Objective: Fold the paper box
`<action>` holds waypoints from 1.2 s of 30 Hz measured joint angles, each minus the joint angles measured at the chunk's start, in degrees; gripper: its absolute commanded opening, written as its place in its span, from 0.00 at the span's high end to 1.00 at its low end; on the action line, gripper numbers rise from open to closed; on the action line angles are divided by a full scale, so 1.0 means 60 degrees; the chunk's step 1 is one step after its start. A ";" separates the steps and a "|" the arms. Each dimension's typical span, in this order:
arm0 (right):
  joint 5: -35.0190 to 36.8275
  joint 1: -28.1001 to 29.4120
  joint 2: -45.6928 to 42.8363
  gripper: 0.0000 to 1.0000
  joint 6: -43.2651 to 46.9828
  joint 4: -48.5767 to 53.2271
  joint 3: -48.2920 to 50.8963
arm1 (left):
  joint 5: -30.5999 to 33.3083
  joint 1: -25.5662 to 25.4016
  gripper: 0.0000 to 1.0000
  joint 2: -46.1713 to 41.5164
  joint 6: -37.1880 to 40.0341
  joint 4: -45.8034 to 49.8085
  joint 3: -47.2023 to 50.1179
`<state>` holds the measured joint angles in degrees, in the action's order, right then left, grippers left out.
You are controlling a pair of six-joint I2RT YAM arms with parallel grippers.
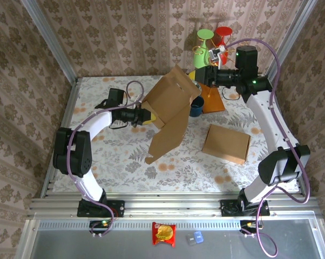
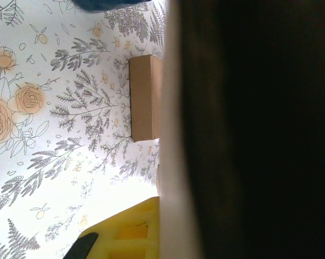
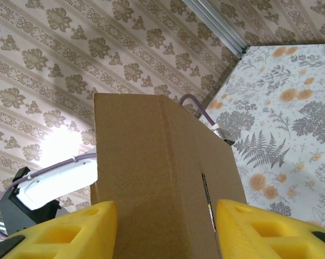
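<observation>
The paper box [image 1: 170, 108] is a brown cardboard sheet, partly opened out and held up above the table, with one long flap hanging toward the front. My left gripper [image 1: 145, 115] is shut on its left edge. In the left wrist view the cardboard [image 2: 176, 108] stands right against a yellow finger [image 2: 124, 232]. My right gripper [image 1: 197, 81] is at the box's upper right corner. In the right wrist view the box [image 3: 151, 172] sits between the spread yellow fingers of the right gripper [image 3: 165, 232], which stand close on both sides.
A second, folded cardboard box [image 1: 226, 143] lies flat on the floral table at the right, also seen as a brown box [image 2: 143, 97]. A blue cup [image 1: 196, 108] and an orange piece [image 1: 212, 101] sit behind the held box. Green [image 1: 204, 46] and red [image 1: 223, 33] items stand at the back wall.
</observation>
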<state>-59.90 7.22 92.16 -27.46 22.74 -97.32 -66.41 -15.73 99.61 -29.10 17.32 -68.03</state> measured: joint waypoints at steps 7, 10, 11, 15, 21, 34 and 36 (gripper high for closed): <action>0.0178 0.0284 0.0084 0.49 0.0594 0.0641 -0.0087 | 0.0007 -0.0011 1.00 0.0036 0.0044 0.0062 -0.0018; 0.0423 0.0503 0.0153 0.49 0.0994 0.1155 -0.0280 | 0.0033 -0.0047 1.00 0.0055 0.0047 0.0080 -0.0076; 0.0499 0.0561 0.0164 0.49 0.1111 0.1322 -0.0350 | 0.0033 -0.0055 1.00 0.0062 0.0047 0.0084 -0.0087; 0.1038 0.0823 0.0171 0.49 0.1679 0.1956 -0.0554 | 0.0033 -0.0062 1.00 0.0069 0.0051 0.0087 -0.0106; 0.2186 0.1217 0.0193 0.49 0.2543 0.3038 -0.1002 | 0.0080 -0.0062 1.00 0.0069 0.0091 0.0124 -0.0106; 0.5074 0.2503 0.0219 0.52 0.3898 0.4353 -0.1657 | 0.0503 -0.0062 1.00 0.0069 0.0328 0.0699 -0.0120; 0.5431 0.2659 0.0219 0.52 0.4058 0.4452 -0.1661 | 0.0590 -0.0062 1.00 0.0069 0.0368 0.0769 -0.0149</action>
<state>-27.31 23.18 93.47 -3.11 49.45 -107.28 -62.87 -16.10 100.03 -26.89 21.93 -68.93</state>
